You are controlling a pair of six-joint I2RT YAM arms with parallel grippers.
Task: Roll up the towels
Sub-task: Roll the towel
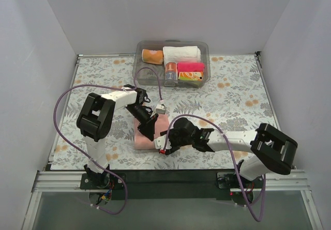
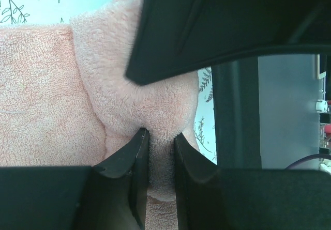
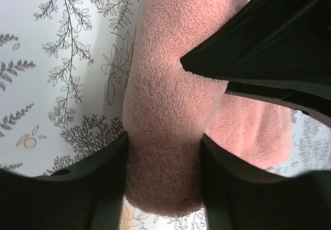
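Bending low mid-frame: my left arm point(image 1: 116, 100), right arm point(image 1: 227, 141).
Left fingers point(image 2: 135, 157): pinching pink towel point(image 2: 46, 95) fold.
Right fingers point(image 3: 106, 186): clasping its roll.
Hidden: towel mostly under arms, top view.

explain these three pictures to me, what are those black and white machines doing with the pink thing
The machines are two robots, a left arm and a right arm, bolted at the near edge of a floral table, each ending in a two-finger gripper. The wide picture comes from a fixed camera above and behind them; the close-ups come from a camera on each wrist, looking past its own fingers. On the table lies a pink towel, partly rolled. The left gripper pinches a fold of it; the right gripper has its fingers on either side of the rolled part. At the back, a clear bin holds rolled cloths, among them a white roll and a hot-pink roll.
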